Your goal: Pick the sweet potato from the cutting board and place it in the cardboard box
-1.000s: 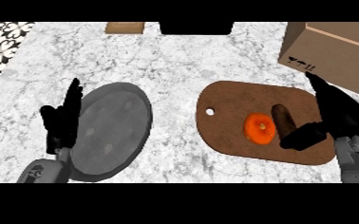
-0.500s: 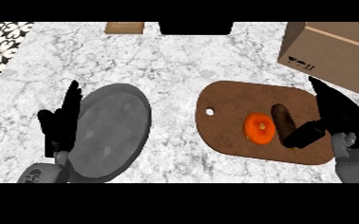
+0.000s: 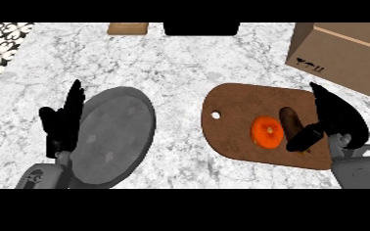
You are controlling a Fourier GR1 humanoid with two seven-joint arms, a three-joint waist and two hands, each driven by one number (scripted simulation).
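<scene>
Marbled white desk (image 3: 180, 68) fills the frame, and we list what stands on it. Item one: a brown cutting board (image 3: 239, 103), rounded, with a small hanging hole at its left end, lying at centre right. Item two: the sweet potato (image 3: 290, 119), a dark brown oblong on the right half of the board, its long axis running roughly up and down the frame. Item three: an orange round fruit (image 3: 266, 131) just to the left of the sweet potato, so close that we cannot tell whether the two touch. Item four: the cardboard box (image 3: 336, 54) at the upper right, cut off by the right edge so that its opening is not shown. Item five: a grey round plate (image 3: 115, 129) at lower left. Item six: the right hand (image 3: 334, 120) at the right edge, fingers stretched upward and the thumb angled down and left, its tip over the lower end of the sweet potato; the hand is spread wide and holds nothing. The sweet potato lies immediately left of this hand, in the gap between thumb and fingers, which makes the right hand by far the nearer one. Item seven: the left hand (image 3: 63, 120) at the left edge beside the plate, open, fingers up, resting. Item eight: a small tan object (image 3: 128, 28) and a black block (image 3: 201, 28) at the top edge, both cut off and unidentifiable. We judge the next move a closing of the right hand across the short width of the sweet potato, clear of the orange fruit.
</scene>
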